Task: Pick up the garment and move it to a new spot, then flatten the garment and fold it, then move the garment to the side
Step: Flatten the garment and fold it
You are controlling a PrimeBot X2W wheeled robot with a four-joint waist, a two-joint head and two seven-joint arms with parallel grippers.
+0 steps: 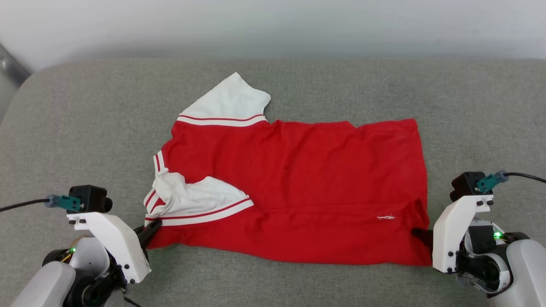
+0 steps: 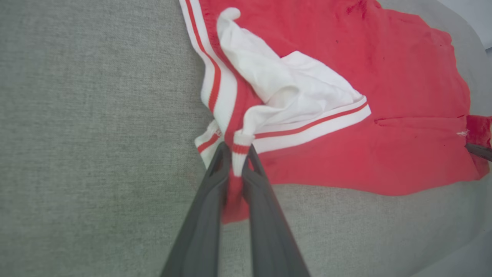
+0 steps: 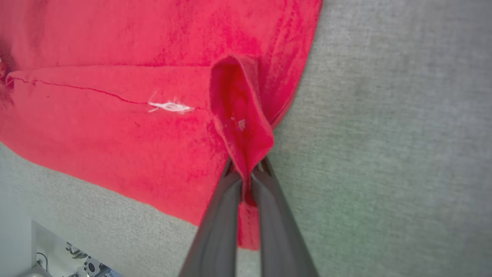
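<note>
The garment (image 1: pixel 298 183), a red shirt with white sleeves and striped trim, lies folded across the middle of the grey surface. One white sleeve sticks out at the far left, another lies crumpled on the near left (image 2: pixel 292 92). My left gripper (image 1: pixel 150 230) is shut on the near left corner, pinching red cloth and striped trim between its fingers (image 2: pixel 219 169). At the near right corner my right gripper (image 1: pixel 422 235) is shut on a raised fold of red fabric (image 3: pixel 240 115). A small white thread mark (image 3: pixel 169 106) sits close to that fold.
The grey fabric-covered surface (image 1: pixel 85 128) spreads wide around the shirt, with bare room at left, right and front. A pale wall runs along its far edge. A floor with small items (image 3: pixel 77 261) shows past the front edge in the right wrist view.
</note>
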